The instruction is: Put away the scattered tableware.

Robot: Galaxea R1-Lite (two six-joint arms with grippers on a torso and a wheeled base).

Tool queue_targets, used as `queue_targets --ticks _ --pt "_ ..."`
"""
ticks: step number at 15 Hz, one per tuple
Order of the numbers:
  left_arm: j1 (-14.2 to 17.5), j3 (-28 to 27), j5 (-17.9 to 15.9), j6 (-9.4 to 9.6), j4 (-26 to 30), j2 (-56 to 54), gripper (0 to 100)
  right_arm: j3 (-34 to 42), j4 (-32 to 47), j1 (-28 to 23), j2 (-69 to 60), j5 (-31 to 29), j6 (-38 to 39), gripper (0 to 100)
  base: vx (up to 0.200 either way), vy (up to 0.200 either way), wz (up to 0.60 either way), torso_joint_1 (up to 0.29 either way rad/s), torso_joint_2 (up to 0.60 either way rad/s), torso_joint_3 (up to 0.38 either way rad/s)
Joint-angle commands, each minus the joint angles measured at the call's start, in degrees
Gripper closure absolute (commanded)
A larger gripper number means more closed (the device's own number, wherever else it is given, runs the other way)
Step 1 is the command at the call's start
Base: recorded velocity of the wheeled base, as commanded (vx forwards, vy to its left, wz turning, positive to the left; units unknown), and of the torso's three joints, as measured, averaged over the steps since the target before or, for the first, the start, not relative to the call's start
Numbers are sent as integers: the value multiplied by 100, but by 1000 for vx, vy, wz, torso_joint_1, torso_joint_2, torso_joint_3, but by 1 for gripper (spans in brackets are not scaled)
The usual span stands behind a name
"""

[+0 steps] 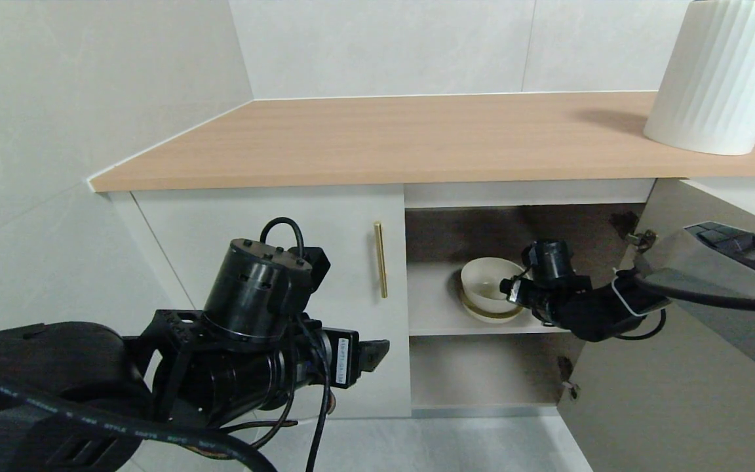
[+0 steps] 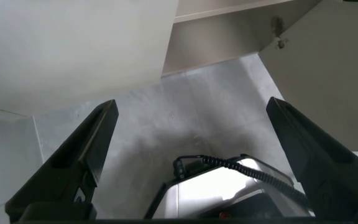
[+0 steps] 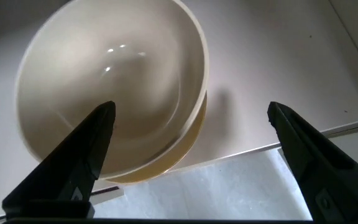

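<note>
On the cabinet shelf [image 1: 431, 313] rests a round, glossy cream bowl [image 1: 484, 283].

A bowl [image 1: 484, 280] is stacked on a dish [image 1: 492, 317] on the upper shelf [image 1: 431, 313] below the surface [image 1: 384, 137]; a container [image 1: 718, 78] is set on that surface at the right.

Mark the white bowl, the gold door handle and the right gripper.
white bowl [image 1: 483, 282]: head view, on its inner wall.
gold door handle [image 1: 381, 259]: head view, on the middle of the bar.
right gripper [image 3: 191, 111]: right wrist view, midway between its open fingertips.
</note>
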Motion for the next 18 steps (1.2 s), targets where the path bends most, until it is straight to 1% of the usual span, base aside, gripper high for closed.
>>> queue_targets --ticks 1,2,3,4,5,6,7,8,10,11,12,13,14,15,16,18 --pt "-8 87 -7 89 -6 -137 0 328 8 87 -449 27 -8 0 0 0 0 0 0 0" --pt "-8 114 -7 159 -6 -198 0 451 17 131 -563 36 -8 0 0 0 0 0 0 0" --pt "-8 272 -7 458 3 -427 0 934 219 280 -1082 115 -8 0 0 0 0 0 0 0" --pt "1 333 -7 581 3 -524 0 1040 430 316 -1319 159 -8 0 0 0 0 0 0 0" --pt "1 448 -7 827 3 -796 0 1137 1124 316 -1917 291 18 0 0 0 0 0 0 0" --pt "1 492 -16 853 21 -1060 0 1145 1713 316 -2409 502 36 0 0 0 0 0 0 0" --pt "36 518 -7 836 47 -1306 0 1207 2161 316 -2796 721 115 0 0 0 0 0 0 0" --pt "141 588 -7 844 82 -1561 0 1383 2416 316 -3121 853 220 0 0 0 0 0 0 0" --pt "229 703 -7 862 205 -1991 0 1928 2495 289 -3683 880 203 0 0 0 0 0 0 0" --pt "335 764 -34 871 416 -2202 0 2226 2504 289 -4053 906 176 0 0 0 0 0 0 0" --pt "484 764 -34 871 645 -2405 0 2508 2504 298 -4430 924 -35 0 0 0 0 0 0 0" --pt "537 764 -42 871 715 -2501 0 2595 2513 298 -4589 932 -166 0 0 0 0 0 0 0" --pt "792 773 -60 871 864 -2765 0 2798 2768 351 -5098 932 -404 0 0 0 0 0 0 0" --pt "906 843 -78 862 970 -2906 0 2815 3181 491 -5459 941 -421 0 0 0 0 0 0 0" --pt "915 914 -95 862 1031 -2958 0 2859 3523 597 -5775 959 -404 0 0 0 0 0 0 0" --pt "915 1107 -104 862 1040 -3046 0 2929 3673 790 -5898 1029 -430 0 0 0 0 0 0 0"
